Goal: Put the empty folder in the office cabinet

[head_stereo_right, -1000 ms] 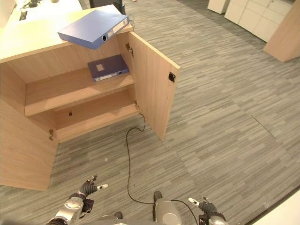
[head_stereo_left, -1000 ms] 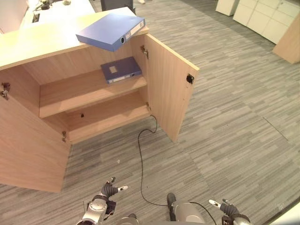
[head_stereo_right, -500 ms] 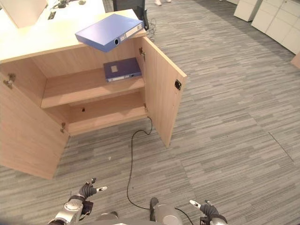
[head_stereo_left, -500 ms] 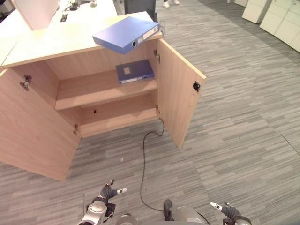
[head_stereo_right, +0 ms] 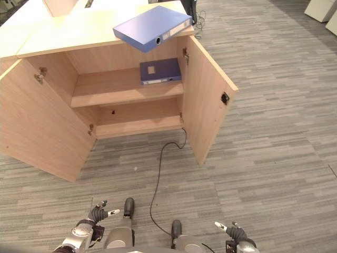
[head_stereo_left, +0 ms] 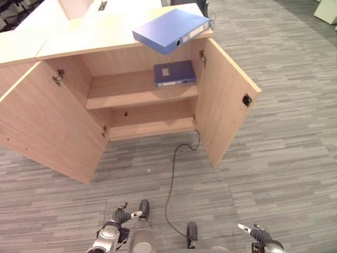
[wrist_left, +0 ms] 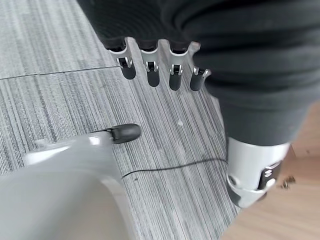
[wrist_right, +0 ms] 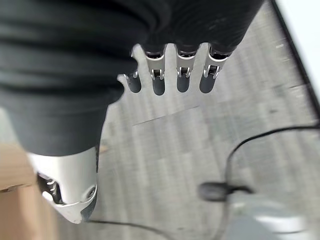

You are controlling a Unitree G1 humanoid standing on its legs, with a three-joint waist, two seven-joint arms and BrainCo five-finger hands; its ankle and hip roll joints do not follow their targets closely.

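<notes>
The folder (head_stereo_left: 171,29) lies flat on the cabinet (head_stereo_left: 47,132) top, its spine jutting over the front edge, likely light, stiff and best gripped there, while another folder (head_stereo_left: 174,73) sits on the upper shelf and the left hand (head_stereo_left: 120,217) and right hand (head_stereo_left: 256,233) hang low, fingers relaxed, empty.

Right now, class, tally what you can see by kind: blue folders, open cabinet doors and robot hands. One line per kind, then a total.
Blue folders: 2, one on the cabinet top, one on the upper shelf
Open cabinet doors: 2, left door, right door
Robot hands: 2, left hand, right hand, both empty
Total: 6
</notes>
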